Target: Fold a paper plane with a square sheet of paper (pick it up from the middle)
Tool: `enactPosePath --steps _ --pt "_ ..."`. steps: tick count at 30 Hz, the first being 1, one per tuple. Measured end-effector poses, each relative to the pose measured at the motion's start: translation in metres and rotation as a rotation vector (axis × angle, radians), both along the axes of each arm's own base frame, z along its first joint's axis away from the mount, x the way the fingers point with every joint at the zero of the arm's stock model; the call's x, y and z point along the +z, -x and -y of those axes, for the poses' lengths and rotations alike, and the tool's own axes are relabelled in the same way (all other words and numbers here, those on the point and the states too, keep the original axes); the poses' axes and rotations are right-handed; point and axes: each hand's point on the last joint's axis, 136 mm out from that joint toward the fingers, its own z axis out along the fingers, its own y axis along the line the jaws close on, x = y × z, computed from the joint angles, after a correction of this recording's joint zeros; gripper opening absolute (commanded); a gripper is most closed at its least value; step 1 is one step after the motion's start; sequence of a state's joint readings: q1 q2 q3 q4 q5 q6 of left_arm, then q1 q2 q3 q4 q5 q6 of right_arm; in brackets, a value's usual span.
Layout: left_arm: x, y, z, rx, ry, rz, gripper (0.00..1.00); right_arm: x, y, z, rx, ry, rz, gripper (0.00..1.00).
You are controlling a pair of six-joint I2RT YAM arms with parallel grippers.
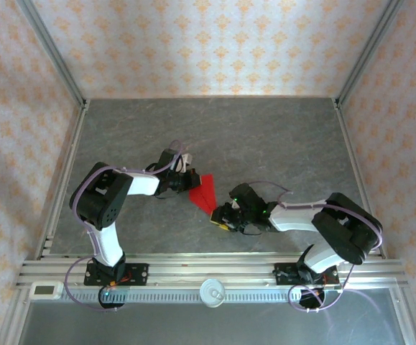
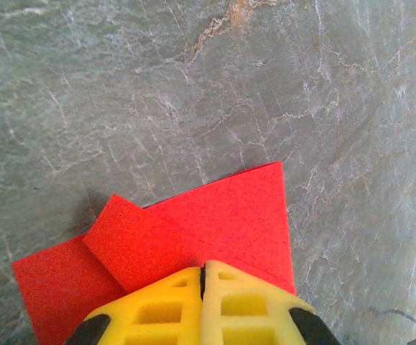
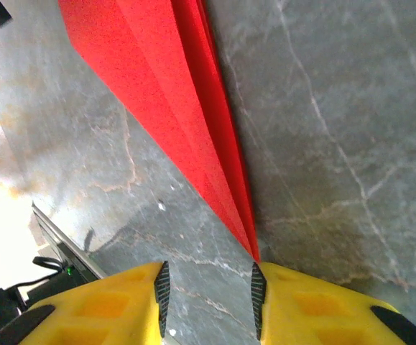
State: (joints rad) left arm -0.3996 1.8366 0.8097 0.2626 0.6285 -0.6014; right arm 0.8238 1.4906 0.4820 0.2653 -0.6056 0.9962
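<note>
Grey tabletop (image 1: 265,136), from above, carries the red paper plane (image 1: 205,191) near its middle; left wrist: left hand (image 2: 202,272) shut over the wide end; right wrist: right hand (image 3: 209,272) half open by the sharp tip.

L arm (image 1: 113,201) is bent at the elbow, forearm stretched rightward, wrist pitched down. L gripper (image 1: 188,180) is seen w/ yellow fingers (image 2: 163,305) pressed together, no gap. R arm (image 1: 337,224) is folded at the elbow, forearm reached leftward and low. R gripper (image 3: 208,289) is seen w/ jaws partly apart, black pads (image 3: 162,298) faced inward.
</note>
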Motion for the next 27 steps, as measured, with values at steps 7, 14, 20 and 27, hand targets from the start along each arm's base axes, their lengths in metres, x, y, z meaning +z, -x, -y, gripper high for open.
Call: enactPosePath --steps 7,14,20,27 --pt "0.000 0.000 0.000 0.000 0.000 0.001 0.05 0.004 -0.012 -0.003 -0.067 -0.021 0.013 0.36" --pt "0.000 0.000 0.000 0.000 0.000 0.002 0.05 0.007 -0.017 -0.004 -0.089 -0.029 0.030 0.37" --pt "0.000 0.000 0.000 0.000 0.000 0.002 0.05 -0.001 -0.007 0.001 -0.069 -0.021 0.005 0.38" --pt "0.001 0.000 0.000 0.000 -0.001 0.000 0.05 0.002 -0.002 0.003 -0.055 -0.031 0.000 0.43"
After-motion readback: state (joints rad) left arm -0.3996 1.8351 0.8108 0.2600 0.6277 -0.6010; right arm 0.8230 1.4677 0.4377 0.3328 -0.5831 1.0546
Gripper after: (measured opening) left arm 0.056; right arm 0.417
